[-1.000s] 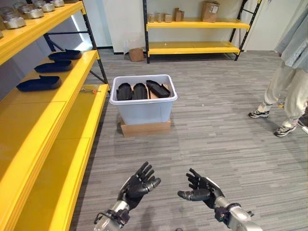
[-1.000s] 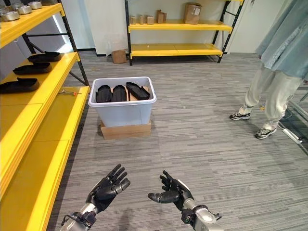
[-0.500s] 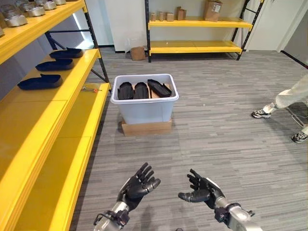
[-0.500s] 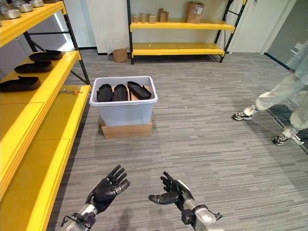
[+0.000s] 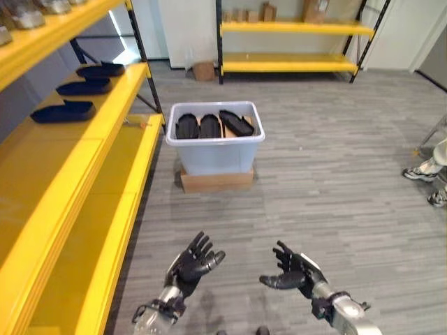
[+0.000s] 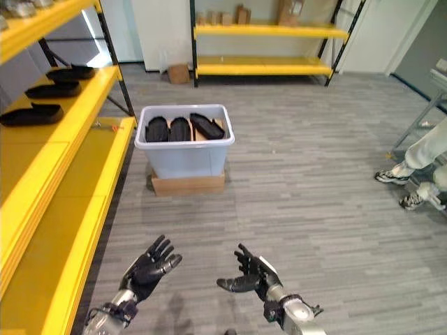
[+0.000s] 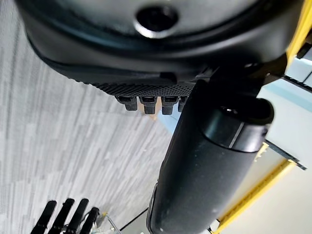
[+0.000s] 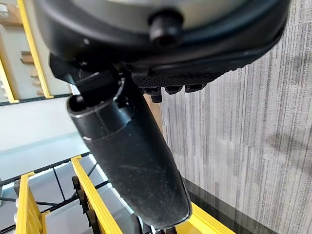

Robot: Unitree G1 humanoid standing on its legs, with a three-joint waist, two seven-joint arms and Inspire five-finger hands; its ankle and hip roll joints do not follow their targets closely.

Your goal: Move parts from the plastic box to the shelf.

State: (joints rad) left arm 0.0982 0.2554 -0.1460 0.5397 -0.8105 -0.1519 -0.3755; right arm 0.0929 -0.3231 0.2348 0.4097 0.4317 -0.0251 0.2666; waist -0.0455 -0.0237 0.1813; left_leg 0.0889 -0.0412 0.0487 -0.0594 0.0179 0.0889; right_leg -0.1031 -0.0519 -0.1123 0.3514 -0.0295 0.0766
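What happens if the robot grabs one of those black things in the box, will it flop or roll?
Probably neither. The black parts in the plastic box hold their moulded shape lying side by side, so they look stiff. The ones on the shelf lie flat and long, so rolling seems unlikely. They look smooth, so one might slip in the fingers.

Two dark hands on silver-grey arms

The matte black, many-jointed left hand (image 5: 190, 262) and its twin, the right hand (image 5: 297, 273), each sit on a silver-grey metal wrist cuff. Up close, the palm shows a fine dotted grip texture, a round recessed screw hole, a thick smooth black thumb, and short stubby black fingers (image 7: 148, 103) in a row.
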